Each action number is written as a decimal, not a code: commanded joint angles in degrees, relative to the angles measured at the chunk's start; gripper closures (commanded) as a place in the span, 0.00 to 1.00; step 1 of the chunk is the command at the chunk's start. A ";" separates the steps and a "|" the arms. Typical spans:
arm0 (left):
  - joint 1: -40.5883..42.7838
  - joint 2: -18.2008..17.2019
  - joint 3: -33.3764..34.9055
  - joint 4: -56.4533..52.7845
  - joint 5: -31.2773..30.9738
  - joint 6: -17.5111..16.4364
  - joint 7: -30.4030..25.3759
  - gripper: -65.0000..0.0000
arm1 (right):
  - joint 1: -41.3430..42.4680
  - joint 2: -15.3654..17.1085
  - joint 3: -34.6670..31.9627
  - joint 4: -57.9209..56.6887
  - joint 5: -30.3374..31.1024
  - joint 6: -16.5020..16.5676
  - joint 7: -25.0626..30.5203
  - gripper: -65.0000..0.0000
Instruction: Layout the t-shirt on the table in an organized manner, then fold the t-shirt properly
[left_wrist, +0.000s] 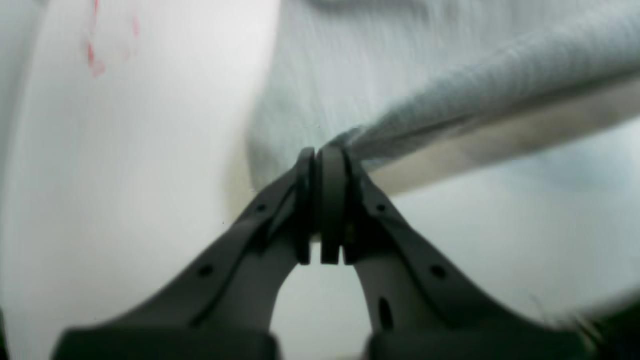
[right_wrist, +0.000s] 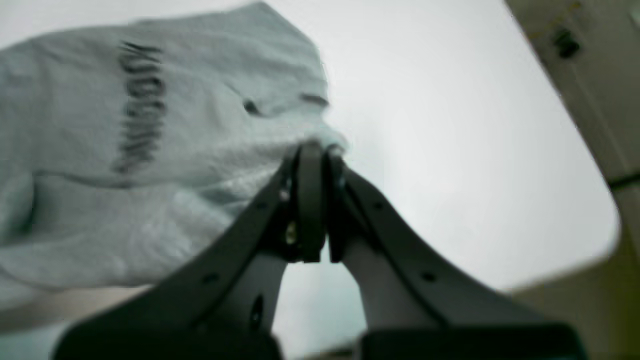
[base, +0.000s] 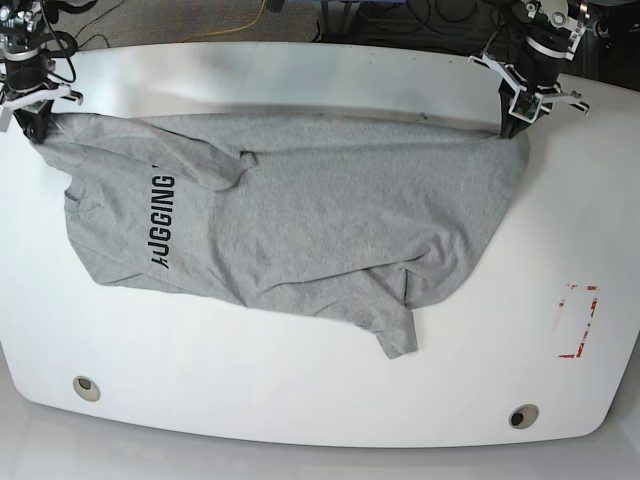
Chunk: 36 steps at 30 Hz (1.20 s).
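The heather-grey short-sleeved cotton t-shirt (base: 300, 220) carries black block capitals (base: 163, 222) reading "UGGING", the word running up toward twelve o'clock in the base view. In the right wrist view the same lettering (right_wrist: 140, 107) is too blurred to read.

White glossy table (base: 300, 400) carries the grey t-shirt (base: 330, 230) spread across its far half, red outline mark (base: 578, 320) near right, two round holes (base: 86, 388) along near edge.

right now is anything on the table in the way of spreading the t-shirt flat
Nothing visible. Both the left gripper and right gripper are shut on the t-shirt, and the table around it shows only a red outline mark and two small holes.
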 joint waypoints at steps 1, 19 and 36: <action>0.89 -0.23 -0.42 0.91 -0.67 0.82 -2.95 1.00 | -0.97 -0.40 1.28 1.02 0.00 -0.63 1.99 1.00; -5.44 -1.11 -0.25 0.74 -0.58 0.82 -4.45 1.00 | 6.07 0.83 2.07 0.76 -0.26 -0.63 -3.37 1.00; -26.01 -4.72 0.11 -1.11 -0.14 0.82 -3.04 1.00 | 28.84 5.05 -2.41 -2.23 -0.44 -0.63 -12.69 1.00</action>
